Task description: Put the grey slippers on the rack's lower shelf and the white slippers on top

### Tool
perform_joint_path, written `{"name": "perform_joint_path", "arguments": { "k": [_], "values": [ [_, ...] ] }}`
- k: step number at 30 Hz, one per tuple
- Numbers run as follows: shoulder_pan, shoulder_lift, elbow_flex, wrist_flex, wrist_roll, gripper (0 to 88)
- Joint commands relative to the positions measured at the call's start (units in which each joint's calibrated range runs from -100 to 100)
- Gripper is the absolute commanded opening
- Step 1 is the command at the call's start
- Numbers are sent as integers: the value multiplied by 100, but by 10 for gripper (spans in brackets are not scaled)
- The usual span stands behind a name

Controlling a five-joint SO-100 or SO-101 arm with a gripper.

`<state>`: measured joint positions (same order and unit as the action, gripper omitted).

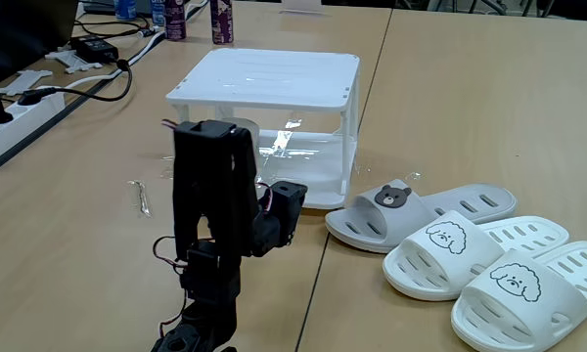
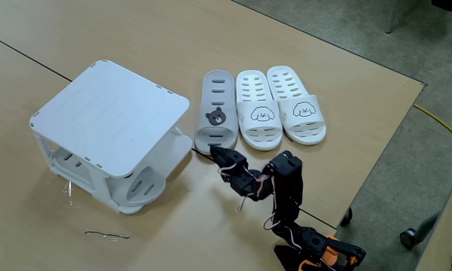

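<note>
Currently my gripper (image 2: 211, 150) sits at the toe end of the one grey slipper (image 2: 216, 110) beside the rack (image 2: 109, 113); jaw state cannot be determined. Both white slippers (image 2: 279, 105) lie alongside on the table (image 2: 346, 68)

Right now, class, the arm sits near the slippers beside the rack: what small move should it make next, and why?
Probably open the gripper, ease it forward onto the toe edge of the grey slipper and close on it. In a fixed view the arm's tip sits right at that slipper, which lies on the table, nearest the rack. One grey slipper seems to be on the lower shelf already, and both white slippers wait alongside.
</note>
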<state>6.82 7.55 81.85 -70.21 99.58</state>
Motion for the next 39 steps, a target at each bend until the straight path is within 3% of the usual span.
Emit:
{"name": "perform_joint_path", "arguments": {
  "k": [1,5,10,15,18,24,33,39],
  "values": [
    [231,958,-1306,-442,42,7],
    [478,1648,-2479,-450,42,15],
    [544,2312,-3426,-442,42,209],
    [757,2884,-4446,-442,42,223],
    [1021,3137,-4879,-442,42,302],
    [1308,3406,-5240,-416,42,311],
    [1358,4298,-6548,-287,42,295],
    [1358,4618,-7477,404,42,3]
  ]
}}
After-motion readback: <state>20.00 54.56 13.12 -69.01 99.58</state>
